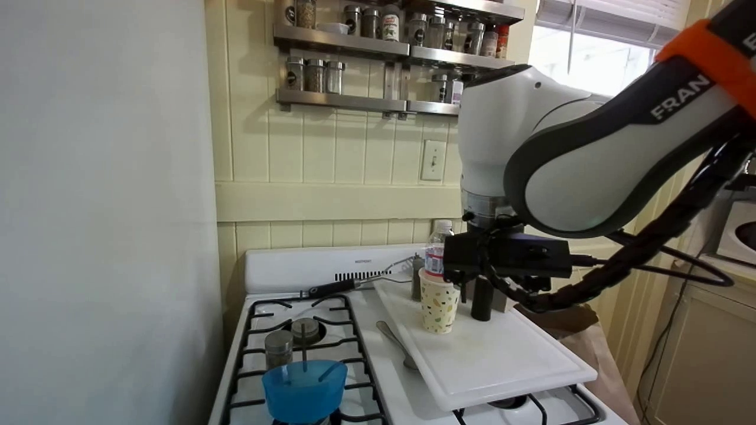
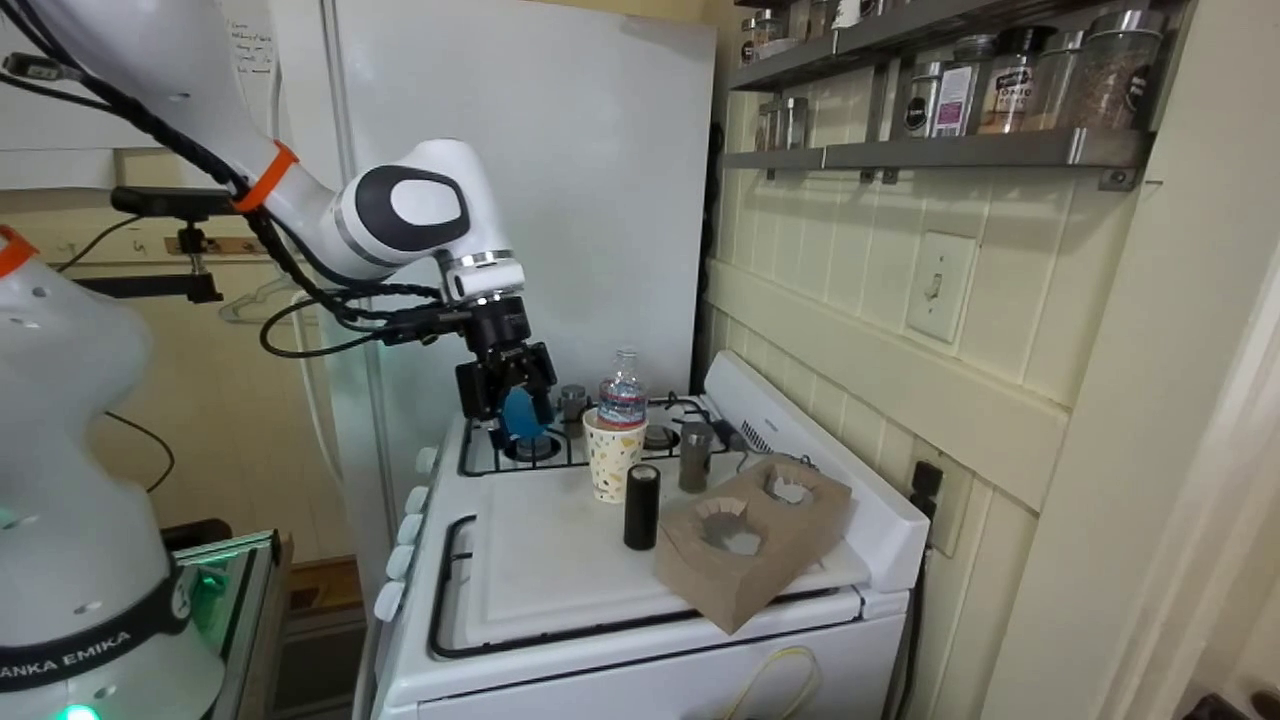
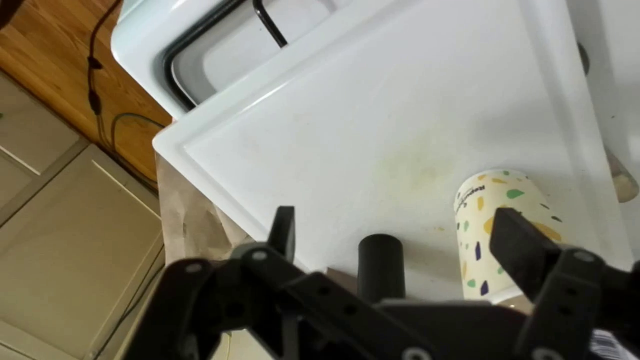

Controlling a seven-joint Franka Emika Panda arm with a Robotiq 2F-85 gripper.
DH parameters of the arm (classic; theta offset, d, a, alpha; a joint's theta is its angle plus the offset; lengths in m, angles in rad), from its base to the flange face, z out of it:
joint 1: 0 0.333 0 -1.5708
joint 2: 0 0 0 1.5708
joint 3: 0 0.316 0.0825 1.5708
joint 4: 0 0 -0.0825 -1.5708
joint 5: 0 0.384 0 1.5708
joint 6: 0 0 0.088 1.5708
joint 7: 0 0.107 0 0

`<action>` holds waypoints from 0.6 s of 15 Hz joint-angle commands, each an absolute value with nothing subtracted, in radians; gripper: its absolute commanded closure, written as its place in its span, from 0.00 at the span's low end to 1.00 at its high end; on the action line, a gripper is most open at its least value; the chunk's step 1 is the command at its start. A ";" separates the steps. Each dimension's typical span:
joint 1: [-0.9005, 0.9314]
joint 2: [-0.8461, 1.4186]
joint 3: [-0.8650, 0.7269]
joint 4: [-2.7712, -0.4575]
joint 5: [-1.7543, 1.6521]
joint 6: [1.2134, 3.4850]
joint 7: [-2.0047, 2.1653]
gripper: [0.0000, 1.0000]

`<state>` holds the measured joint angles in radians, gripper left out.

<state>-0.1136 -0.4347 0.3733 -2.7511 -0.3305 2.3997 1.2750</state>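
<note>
The end effector (image 3: 396, 225) hangs wide and empty above the cutting board (image 1: 496, 360), which probably bridges the stove grate (image 3: 270, 22) for flat footing. On the board, the speckled cup (image 2: 612, 470) seems to keep the bottle (image 2: 622, 403) upright; the black cylinder (image 2: 641, 510) stands between cup and brown carton (image 2: 775, 540), likely tightening access. A spoon (image 1: 394, 337) lies beside the board.

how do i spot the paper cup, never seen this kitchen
Start at the white stove and find the white board lying across part of its top. The paper cup stands upright on that board; its cream sides scattered with coloured flecks set it apart from the plain black cylinder nearby.
</note>
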 commanded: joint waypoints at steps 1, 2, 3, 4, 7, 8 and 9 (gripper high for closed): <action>-0.130 -0.395 0.356 -2.751 -0.390 2.354 1.348 0.00; -0.134 -0.385 0.349 -2.751 -0.402 2.347 1.358 0.00; -0.138 -0.373 0.340 -2.752 -0.414 2.340 1.372 0.00; -0.141 -0.359 0.330 -2.752 -0.417 2.320 1.389 0.00; -0.106 -0.363 0.285 -2.752 -0.398 2.314 1.358 0.00; -0.107 -0.355 0.277 -2.752 -0.398 2.313 1.359 0.00; -0.107 -0.349 0.273 -2.752 -0.397 2.313 1.359 0.00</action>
